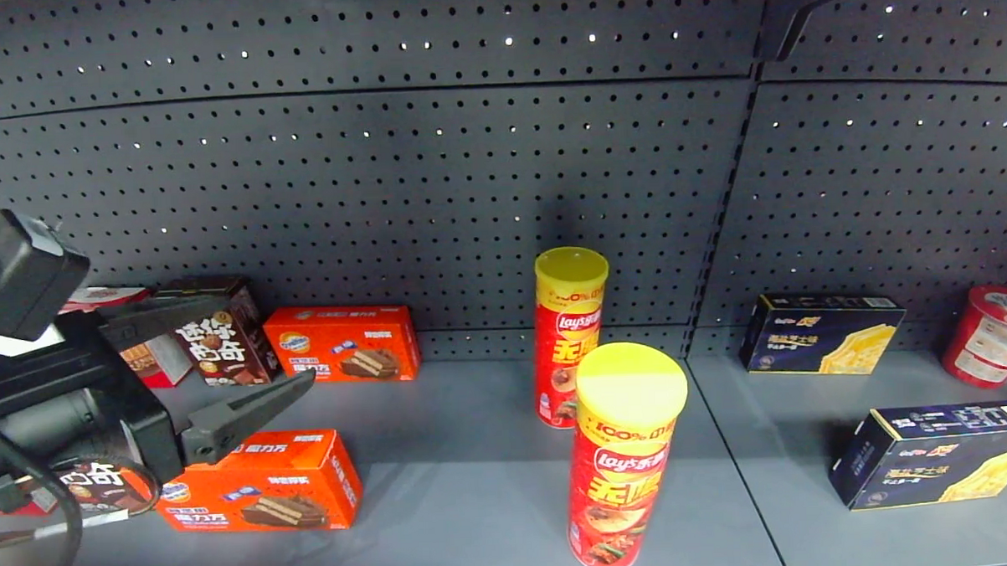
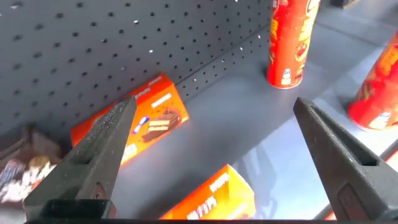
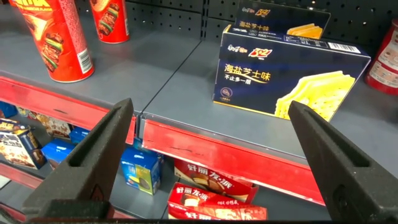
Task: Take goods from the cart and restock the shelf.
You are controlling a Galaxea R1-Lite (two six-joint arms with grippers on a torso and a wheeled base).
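My left gripper (image 1: 268, 337) hangs open and empty over the left part of the grey shelf (image 1: 477, 477), above the near orange cake box (image 1: 263, 484). In the left wrist view the left gripper (image 2: 214, 106) has its jaws wide apart, with the far orange box (image 2: 140, 121) and the near orange box (image 2: 214, 199) below them. My right gripper (image 3: 211, 107) is open and empty in front of the shelf's red front edge (image 3: 217, 146), facing a dark blue cracker box (image 3: 283, 78). Two red chip cans (image 1: 568, 335) (image 1: 623, 455) stand upright mid-shelf.
A brown cookie box (image 1: 220, 330) and the far orange box (image 1: 342, 343) stand by the pegboard back wall (image 1: 382, 170). Two blue cracker boxes (image 1: 823, 333) (image 1: 937, 452) and a red tub (image 1: 991, 335) occupy the right bay. Packaged goods (image 3: 211, 193) fill the shelf below.
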